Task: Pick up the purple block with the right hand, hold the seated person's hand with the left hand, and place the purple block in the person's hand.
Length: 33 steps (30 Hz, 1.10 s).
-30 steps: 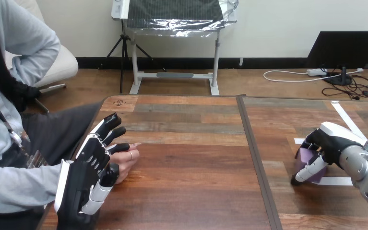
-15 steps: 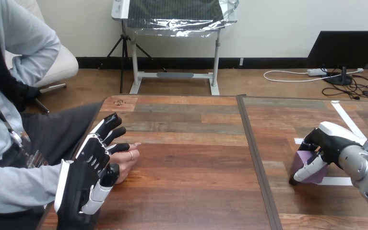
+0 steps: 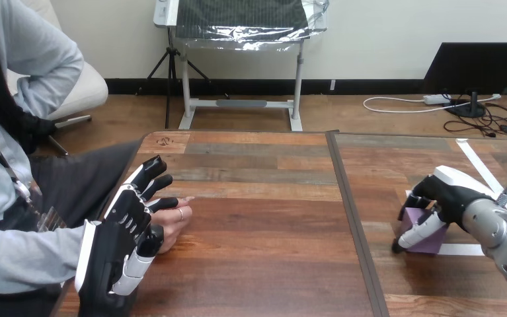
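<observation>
Head camera, facing forward and down, close above the near wooden table (image 3: 264, 264)

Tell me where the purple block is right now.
In the head view, the purple block is at the right side of the table, by the white tape, with the right hand curled round it.

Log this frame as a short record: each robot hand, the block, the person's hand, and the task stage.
left hand: fingers straight, beside and partly covering the person's hand, not curled round it
right hand: fingers curled round the block
block: purple, over the table's right part, by white tape
person's hand: low at the table's left edge
stage: block grasped, not yet in the person's hand
</observation>
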### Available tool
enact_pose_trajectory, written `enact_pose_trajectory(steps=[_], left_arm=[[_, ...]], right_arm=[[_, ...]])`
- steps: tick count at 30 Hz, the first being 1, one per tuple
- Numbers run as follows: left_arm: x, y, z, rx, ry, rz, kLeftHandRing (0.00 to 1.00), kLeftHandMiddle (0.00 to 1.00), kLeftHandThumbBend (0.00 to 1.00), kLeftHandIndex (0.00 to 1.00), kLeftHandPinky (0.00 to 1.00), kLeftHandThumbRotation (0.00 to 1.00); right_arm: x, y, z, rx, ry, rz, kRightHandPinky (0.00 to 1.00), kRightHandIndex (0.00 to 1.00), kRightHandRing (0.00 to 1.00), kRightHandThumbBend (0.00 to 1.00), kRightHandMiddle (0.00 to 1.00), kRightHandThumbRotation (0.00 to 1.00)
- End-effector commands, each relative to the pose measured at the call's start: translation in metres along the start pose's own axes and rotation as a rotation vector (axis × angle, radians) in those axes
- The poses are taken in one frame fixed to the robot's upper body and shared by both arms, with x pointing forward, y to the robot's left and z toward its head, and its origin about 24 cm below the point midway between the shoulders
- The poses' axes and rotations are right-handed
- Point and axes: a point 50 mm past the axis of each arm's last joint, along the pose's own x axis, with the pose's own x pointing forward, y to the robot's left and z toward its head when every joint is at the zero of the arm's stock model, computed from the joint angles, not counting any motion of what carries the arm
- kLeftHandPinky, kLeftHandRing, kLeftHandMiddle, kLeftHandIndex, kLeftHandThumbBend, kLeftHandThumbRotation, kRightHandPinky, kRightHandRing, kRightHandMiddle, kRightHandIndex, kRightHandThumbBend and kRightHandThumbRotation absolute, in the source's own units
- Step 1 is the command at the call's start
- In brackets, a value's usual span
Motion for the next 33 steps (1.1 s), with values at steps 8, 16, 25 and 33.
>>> enact_pose_trajectory(steps=[8, 16, 25, 33], left_arm=[[0.029, 0.000, 0.011, 0.018, -0.103, -0.025, 0.84, 0.87, 1.00, 0.85, 0.73, 0.84], [0.029, 0.000, 0.010, 0.018, -0.097, -0.003, 0.84, 0.87, 1.00, 0.85, 0.73, 0.84], [0.030, 0.001, 0.011, 0.029, -0.095, 0.028, 0.83, 0.86, 1.00, 0.84, 0.74, 0.84], [0.031, 0.005, 0.013, 0.082, -0.103, 0.049, 0.84, 0.87, 1.00, 0.86, 0.75, 0.86]], right_arm=[[0.003, -0.033, 0.035, 0.058, -0.127, -0.091, 0.50, 0.50, 0.55, 0.83, 0.59, 0.00], [0.002, -0.038, 0.043, 0.078, -0.180, -0.115, 0.47, 0.50, 0.52, 0.84, 0.54, 0.00], [0.001, -0.040, 0.049, 0.112, -0.222, -0.131, 0.41, 0.51, 0.47, 0.83, 0.53, 0.00], [0.001, -0.042, 0.057, 0.142, -0.268, -0.152, 0.36, 0.52, 0.44, 0.82, 0.52, 0.00]])
